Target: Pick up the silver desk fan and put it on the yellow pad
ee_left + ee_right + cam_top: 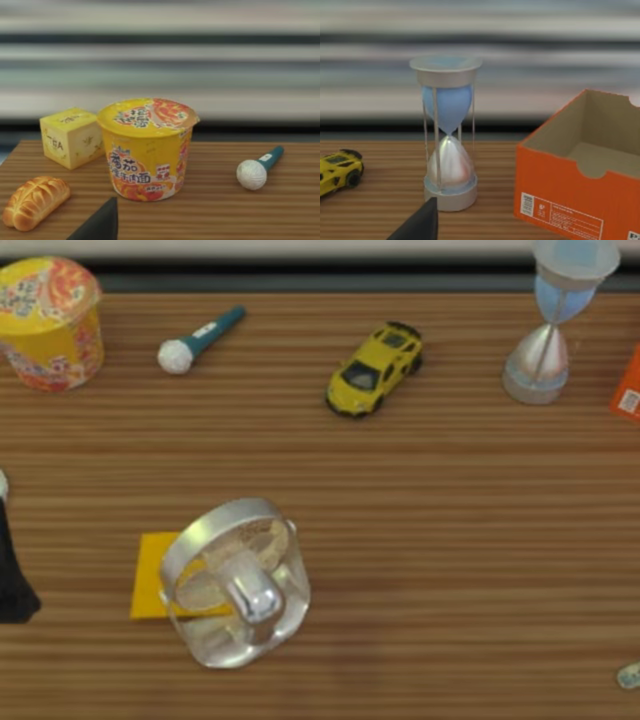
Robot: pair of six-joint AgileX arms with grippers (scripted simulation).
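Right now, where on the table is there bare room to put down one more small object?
The widest bare wood lies right of the shiny silver desk fan, below the yellow toy car and the silver-and-blue hourglass. The far edge is crowded: yellow patterned cup, teal-handled microphone. The fan covers part of the flat yellow pad.

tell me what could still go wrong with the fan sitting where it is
1. The silver desk fan sits mostly off the right side of the yellow pad, so the placement may not count as on the pad.
2. If it straddles the pad's edge, it could rock or tip.
3. The left arm is parked at the table's left edge near the pad; a careless move could nudge it.
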